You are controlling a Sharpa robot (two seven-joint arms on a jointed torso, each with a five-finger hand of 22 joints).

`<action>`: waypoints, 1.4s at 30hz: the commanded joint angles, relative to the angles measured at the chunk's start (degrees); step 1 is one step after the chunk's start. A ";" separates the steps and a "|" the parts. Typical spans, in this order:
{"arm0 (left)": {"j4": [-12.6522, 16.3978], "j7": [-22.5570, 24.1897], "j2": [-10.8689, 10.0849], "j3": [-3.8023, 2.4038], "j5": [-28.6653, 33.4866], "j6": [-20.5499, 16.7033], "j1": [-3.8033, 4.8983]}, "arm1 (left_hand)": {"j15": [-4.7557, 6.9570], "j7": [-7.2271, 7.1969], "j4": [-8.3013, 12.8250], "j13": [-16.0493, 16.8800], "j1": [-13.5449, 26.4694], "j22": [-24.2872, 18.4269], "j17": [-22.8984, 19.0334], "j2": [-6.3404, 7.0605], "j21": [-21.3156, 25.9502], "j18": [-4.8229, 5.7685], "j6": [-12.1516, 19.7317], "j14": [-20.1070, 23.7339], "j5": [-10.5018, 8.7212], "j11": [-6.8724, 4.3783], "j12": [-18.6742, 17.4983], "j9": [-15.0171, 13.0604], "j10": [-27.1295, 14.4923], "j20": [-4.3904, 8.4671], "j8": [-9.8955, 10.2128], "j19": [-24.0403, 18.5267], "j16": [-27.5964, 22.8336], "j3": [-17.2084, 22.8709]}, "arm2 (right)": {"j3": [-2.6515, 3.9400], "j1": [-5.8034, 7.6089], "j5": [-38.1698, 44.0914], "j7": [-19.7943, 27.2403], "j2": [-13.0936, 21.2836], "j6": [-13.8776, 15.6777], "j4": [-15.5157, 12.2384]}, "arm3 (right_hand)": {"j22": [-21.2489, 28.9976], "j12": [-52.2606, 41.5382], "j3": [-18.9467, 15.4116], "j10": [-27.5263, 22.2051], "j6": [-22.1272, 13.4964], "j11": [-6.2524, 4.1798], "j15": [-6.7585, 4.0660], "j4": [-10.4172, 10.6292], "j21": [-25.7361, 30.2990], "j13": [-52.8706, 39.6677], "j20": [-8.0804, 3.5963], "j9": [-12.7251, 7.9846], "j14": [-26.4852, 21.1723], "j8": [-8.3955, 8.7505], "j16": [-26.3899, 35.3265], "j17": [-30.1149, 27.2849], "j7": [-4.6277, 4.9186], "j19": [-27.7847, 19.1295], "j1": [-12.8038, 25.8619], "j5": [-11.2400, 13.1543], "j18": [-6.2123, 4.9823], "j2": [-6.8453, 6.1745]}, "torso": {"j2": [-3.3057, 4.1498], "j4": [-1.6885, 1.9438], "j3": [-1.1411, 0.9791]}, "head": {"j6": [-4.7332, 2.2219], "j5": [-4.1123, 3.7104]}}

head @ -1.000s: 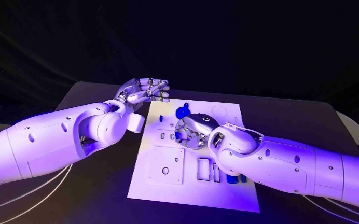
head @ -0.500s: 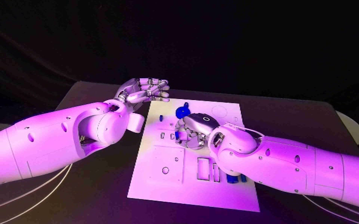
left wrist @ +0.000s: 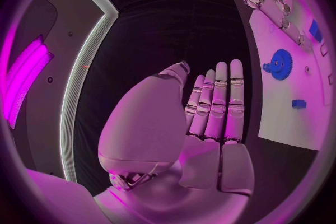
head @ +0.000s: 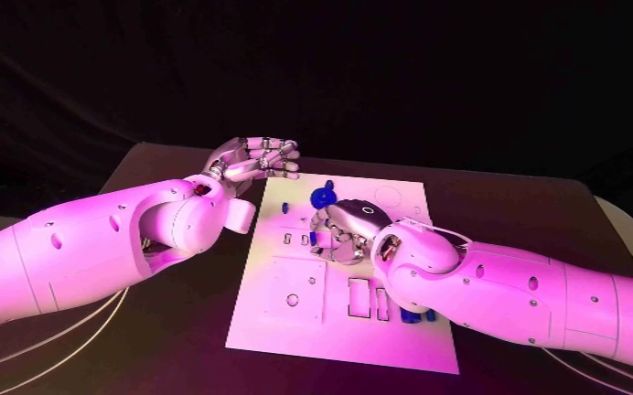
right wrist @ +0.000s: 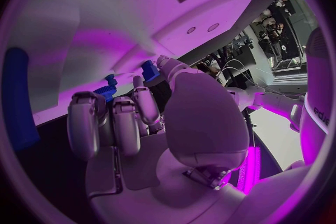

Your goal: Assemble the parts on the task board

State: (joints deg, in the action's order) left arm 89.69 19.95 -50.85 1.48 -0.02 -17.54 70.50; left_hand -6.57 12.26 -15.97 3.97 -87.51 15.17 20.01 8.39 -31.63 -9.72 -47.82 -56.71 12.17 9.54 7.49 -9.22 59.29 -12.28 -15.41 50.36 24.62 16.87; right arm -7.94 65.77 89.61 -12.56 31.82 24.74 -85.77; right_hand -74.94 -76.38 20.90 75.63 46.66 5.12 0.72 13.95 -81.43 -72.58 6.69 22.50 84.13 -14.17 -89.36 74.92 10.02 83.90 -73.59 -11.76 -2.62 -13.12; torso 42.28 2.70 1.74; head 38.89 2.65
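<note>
My left hand (head: 254,159) is raised off the black table (head: 158,176), just beyond the far left corner of the white task board (head: 396,336). Its palm is turned sideways and its fingers (left wrist: 220,102) lie close side by side, loosely cupped, with nothing in them.

My right hand (head: 339,228) is down over the middle of the task board, knuckles up, fingers (right wrist: 115,123) curled under toward the plate. In the right wrist view a small blue part (right wrist: 148,70) sits right at the tip of my thumb and another blue piece (right wrist: 106,89) shows just past the curled fingers, but I cannot tell whether I am pinching either or only touching it, so I cannot say if this hand holds anything.

A blue gear (head: 322,197) lies on the board toward its far edge, just beyond my right hand; the left wrist view shows the same gear (left wrist: 280,63) flat on the white plate. A small blue block (left wrist: 299,103) lies apart from it near the board's edge. Toward the near right part of the board, beside my right forearm, more blue parts (head: 412,315) lie close together. A raised square plate (head: 293,292) with holes sits at the near left of the board, and rectangular slots (head: 359,297) lie just to its right.
</note>
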 commanded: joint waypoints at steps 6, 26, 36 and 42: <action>-0.47 -1.72 -0.08 -0.03 -4.75 0.71 0.03 | 0.10 0.44 -0.30 0.18 0.50 0.32 0.35 0.51 -0.59 -0.63 -0.13 0.36 -0.35 -0.13 0.01 -0.09 0.94 -0.07 -0.15 -0.49 0.26 0.50 | 0.80 1.48 -5.75 5.93 4.73 5.91 -5.13 | -7.91 -0.08 -1.79 -0.12 -0.18 0.22 0.45 0.63 0.17 -0.27 0.45 0.04 5.41 0.07 -0.07 13.05 0.10 0.09 0.02 -0.50 0.19 0.30 | -0.14 -0.11 0.04 | 0.03 0.43; -3.26 -33.94 1.68 -0.06 -44.77 12.14 0.16 | 6.59 -4.26 -0.51 26.87 20.12 36.48 51.31 -1.46 -39.74 2.40 -2.31 -25.22 -0.39 -6.19 34.01 -7.63 6.68 6.44 -11.33 14.66 54.67 -5.85 | 1.47 10.34 -37.02 16.55 20.60 5.40 -8.53 | -7.20 -0.72 -3.22 0.49 4.05 -1.08 -0.63 2.32 1.44 -0.83 -0.39 2.28 5.20 -4.51 0.21 12.22 -1.42 -0.55 0.43 -1.67 -0.11 1.87 | -1.11 -0.79 -0.68 | -0.19 1.22; -4.84 -45.15 5.14 0.03 -54.25 18.73 1.56 | 8.02 -6.29 -0.88 48.01 21.51 49.34 61.41 -3.40 -47.84 4.37 -1.61 -29.97 -0.69 -7.69 55.81 -14.17 9.88 7.08 -21.60 21.17 61.05 -8.97 | 1.45 10.62 -36.85 14.97 22.83 5.65 -8.92 | -7.12 -0.63 -3.49 0.43 4.13 -1.18 -0.72 2.37 1.56 -0.72 -0.48 2.52 5.17 -4.84 0.26 12.07 -1.53 -0.61 0.52 -1.76 -0.14 1.80 | -1.41 -0.70 -1.05 | 0.31 1.20; -5.93 -48.43 7.64 0.62 -56.79 20.25 2.41 | 8.41 -6.82 -0.94 50.52 22.08 51.83 62.67 -3.08 -49.16 4.81 -1.24 -30.54 -0.76 -8.15 58.23 -16.42 10.61 7.36 -24.35 22.68 61.72 -10.51 | 1.41 10.65 -36.48 14.34 23.10 5.64 -8.71 | -7.11 -0.58 -4.40 0.47 3.81 -1.32 -0.87 2.68 1.67 -0.65 -0.66 3.01 5.13 -5.37 0.32 11.92 -1.67 -0.62 1.76 -1.91 -0.15 2.11 | -1.52 -0.63 -1.09 | 0.58 1.20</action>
State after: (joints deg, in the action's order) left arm 83.90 -24.02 -43.73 2.07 -52.75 -0.90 72.63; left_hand 1.36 5.78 -16.91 54.21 -65.95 66.68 74.95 5.37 -80.60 -5.70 -48.98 -84.08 11.65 1.27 65.44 -25.42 69.49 -4.92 -39.48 72.50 86.02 6.55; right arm -6.52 76.39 53.19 2.30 54.92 30.17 -94.49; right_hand -74.91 -76.86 16.73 76.06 50.49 4.29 0.28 16.65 -79.76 -73.29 6.35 25.43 84.13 -19.40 -89.36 74.95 8.48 83.39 -72.28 -13.44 -2.62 -11.06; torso 40.84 1.99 0.66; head 39.39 3.91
